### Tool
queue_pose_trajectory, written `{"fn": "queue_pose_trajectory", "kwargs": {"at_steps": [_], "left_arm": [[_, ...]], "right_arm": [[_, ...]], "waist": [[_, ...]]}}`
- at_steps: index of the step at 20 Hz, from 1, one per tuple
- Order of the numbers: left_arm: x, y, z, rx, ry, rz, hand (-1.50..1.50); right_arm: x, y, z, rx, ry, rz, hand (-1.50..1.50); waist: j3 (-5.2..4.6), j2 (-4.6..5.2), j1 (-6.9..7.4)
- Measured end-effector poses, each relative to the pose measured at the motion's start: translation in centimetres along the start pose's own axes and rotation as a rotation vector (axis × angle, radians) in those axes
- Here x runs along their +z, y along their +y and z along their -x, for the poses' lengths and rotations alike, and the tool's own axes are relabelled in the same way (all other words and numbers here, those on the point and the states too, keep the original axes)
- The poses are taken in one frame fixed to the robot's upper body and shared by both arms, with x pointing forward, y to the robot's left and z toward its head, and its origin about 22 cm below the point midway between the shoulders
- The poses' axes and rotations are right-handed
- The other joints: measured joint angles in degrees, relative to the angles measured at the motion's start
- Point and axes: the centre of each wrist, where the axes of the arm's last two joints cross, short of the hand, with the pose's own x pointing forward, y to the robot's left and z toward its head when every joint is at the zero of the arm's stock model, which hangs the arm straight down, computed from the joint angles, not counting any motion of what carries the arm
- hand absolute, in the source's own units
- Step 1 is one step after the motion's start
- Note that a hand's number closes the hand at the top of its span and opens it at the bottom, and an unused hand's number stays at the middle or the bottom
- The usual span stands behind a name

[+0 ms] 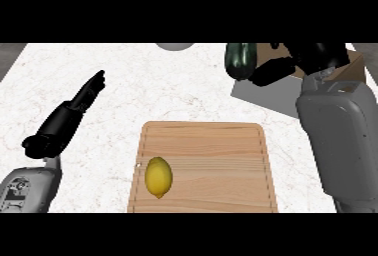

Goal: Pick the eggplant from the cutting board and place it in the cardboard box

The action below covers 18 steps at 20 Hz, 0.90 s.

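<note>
Fingers point(269, 71) of the right hand point(314, 57) curl round the eggplant point(240, 60) and hold it upright above the near-left corner of the cardboard box point(354, 67), beyond the cutting board's far right corner. The dark, glossy eggplant stands clear of the cutting board point(214, 150), well apart from it. The right forearm point(339, 135) rises along the board's right side, grey and broad, and covers much of the box, so what lies inside the box cannot be told. A grey flap or wall of the box point(262, 97) shows just beyond the board's far right corner.

The left hand point(77, 107) lies to the left of the board, its fingers straight and together, pointing away over the desk point(140, 85) and holding nothing. Its grey forearm point(29, 187) sits by the board's near left corner.

On the board, near its left edge, lies a yellow lemon point(158, 176), lengthwise. A pale round thing point(175, 46) shows at the desk's far edge, beyond the board.
</note>
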Motion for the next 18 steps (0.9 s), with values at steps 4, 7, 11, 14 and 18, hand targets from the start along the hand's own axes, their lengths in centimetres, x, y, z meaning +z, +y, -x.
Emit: {"fn": "queue_pose_trajectory", "kwargs": {"at_steps": [4,7,11,14,18], "left_arm": [[0.4,-0.2,0.2,-0.001,-0.001,0.002,0.0],[0.2,-0.9,-0.3,-0.002,-0.008,0.007,0.0],[-0.2,-1.2,-0.4,0.001,-0.013,0.011,0.0],[-0.5,-1.4,-0.7,0.0,-0.016,0.014,0.0],[-0.4,-1.5,-1.1,0.003,-0.016,0.018,0.0]], "right_arm": [[-1.8,-0.4,3.0,0.084,0.051,-0.095,1.5],[-2.6,-0.8,5.4,0.122,0.11,-0.228,1.5],[-3.4,-0.9,8.8,0.146,0.144,-0.363,1.5],[-3.4,-0.9,11.2,0.178,0.164,-0.46,1.5],[-3.4,-0.8,13.7,0.176,0.192,-0.571,-1.5]], "waist": [[-0.02,0.05,0.32],[-0.01,0.11,0.52],[-0.01,0.25,0.67],[-0.04,0.23,0.84],[-0.17,0.04,1.06]]}}
